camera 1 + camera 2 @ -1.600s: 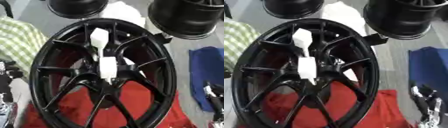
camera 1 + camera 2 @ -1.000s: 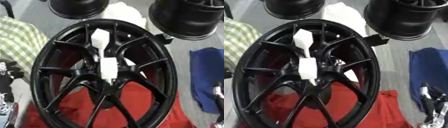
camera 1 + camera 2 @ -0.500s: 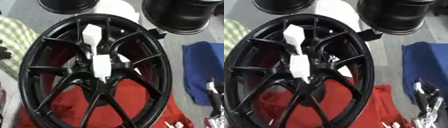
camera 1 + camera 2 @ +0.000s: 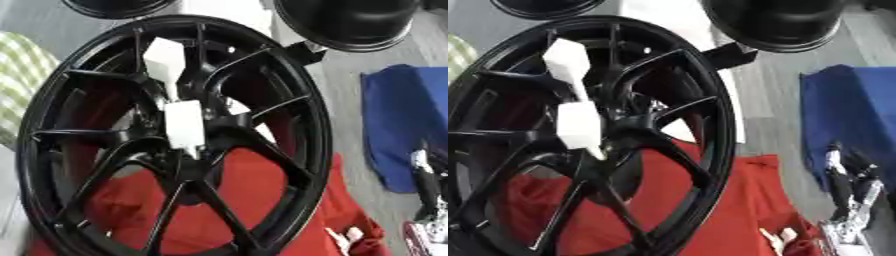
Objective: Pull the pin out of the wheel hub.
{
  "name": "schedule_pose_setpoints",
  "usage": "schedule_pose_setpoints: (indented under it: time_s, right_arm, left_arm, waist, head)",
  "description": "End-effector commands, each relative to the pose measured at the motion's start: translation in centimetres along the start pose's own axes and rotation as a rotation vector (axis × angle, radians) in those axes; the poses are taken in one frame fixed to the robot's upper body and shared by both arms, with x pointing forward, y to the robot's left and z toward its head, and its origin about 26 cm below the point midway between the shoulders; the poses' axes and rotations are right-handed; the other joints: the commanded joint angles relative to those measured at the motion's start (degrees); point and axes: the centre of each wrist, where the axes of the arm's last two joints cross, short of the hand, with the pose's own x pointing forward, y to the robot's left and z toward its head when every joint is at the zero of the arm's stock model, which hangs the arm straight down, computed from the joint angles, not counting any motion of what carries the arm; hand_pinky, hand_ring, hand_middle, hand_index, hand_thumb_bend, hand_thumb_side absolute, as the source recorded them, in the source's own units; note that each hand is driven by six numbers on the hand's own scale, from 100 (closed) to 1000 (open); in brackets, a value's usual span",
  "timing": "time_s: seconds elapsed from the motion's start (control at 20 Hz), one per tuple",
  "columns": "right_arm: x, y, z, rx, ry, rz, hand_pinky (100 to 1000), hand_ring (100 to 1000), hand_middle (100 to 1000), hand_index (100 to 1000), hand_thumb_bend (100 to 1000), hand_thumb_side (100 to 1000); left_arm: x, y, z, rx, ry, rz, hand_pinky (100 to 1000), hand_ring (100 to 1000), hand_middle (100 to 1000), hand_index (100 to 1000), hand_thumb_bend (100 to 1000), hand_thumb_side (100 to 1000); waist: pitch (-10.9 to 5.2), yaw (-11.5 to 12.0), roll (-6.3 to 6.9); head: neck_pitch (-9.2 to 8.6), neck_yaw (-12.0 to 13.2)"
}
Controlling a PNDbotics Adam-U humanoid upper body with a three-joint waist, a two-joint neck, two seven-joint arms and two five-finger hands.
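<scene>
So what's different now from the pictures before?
Mostly the camera shifted, so the whole scene slid left. The left hand seen earlier at the left edge is out of view. The right hand still waits low on the right, touching nothing. The two white pins still sit in the black wheel on the red cloth.

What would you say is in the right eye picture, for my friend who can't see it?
A big black wheel fills most of the picture, with two white pins sticking out of its middle. A red cloth lies under it and a blue cloth to the right. The robot's right hand waits at the right edge, touching nothing.
</scene>
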Motion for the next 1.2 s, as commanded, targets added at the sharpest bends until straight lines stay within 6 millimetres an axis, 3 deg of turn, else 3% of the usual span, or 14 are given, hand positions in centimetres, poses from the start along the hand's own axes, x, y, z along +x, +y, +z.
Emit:
schedule_pose_setpoints:
  time_s: [0.05,0.45,0.8,0.85,0.95,1.2]
  right_arm:
    - [1.1,-0.4,-0.8,-0.008,-0.048,0.007,568,671,594,665,481,337]
    - [1.6,-1.0,-1.0,0.034,-0.065,0.058,577,684,607,672,519,315]
    - [1.9,-1.3,-1.2,0.019,-0.077,0.075,574,680,604,670,521,313]
    - [1.9,-1.4,-1.2,0.019,-0.079,0.077,573,677,601,668,519,313]
    - [2.1,-1.5,-1.3,0.026,-0.087,0.086,572,676,600,668,519,313]
    - [2.0,-1.5,-1.1,0.034,-0.082,0.095,572,674,599,667,518,313]
  left_arm:
    - [2.5,2.1,-1.4,-0.133,-0.054,-0.137,695,619,607,771,133,370]
    - [5.6,1.6,-5.0,-0.476,-0.130,-0.302,751,684,676,808,222,424]
    - [7.4,0.9,-7.5,-0.684,-0.168,-0.388,787,723,715,827,277,448]
    - [7.6,0.8,-7.6,-0.692,-0.177,-0.391,821,759,749,847,328,476]
    - [8.5,-0.1,-8.5,-0.733,-0.225,-0.408,838,776,764,855,349,500]
    - [9.6,-3.3,-10.7,-0.859,-0.277,-0.439,855,798,785,874,394,545]
  waist:
    - [-0.95,0.2,0.36]
    - [-0.70,0.7,0.75]
    - [-0.40,0.5,1.45]
    - [-0.28,0.3,1.63]
    - [0.04,-0.5,2.23]
    - [0.15,-0.5,2.10]
  head:
    - [-1.42,0.6]
    - [-3.27,1.2]
    - [-3.07,0.5]
    - [-3.16,0.4]
    - [-3.41,0.1]
    - [-3.64,0.0]
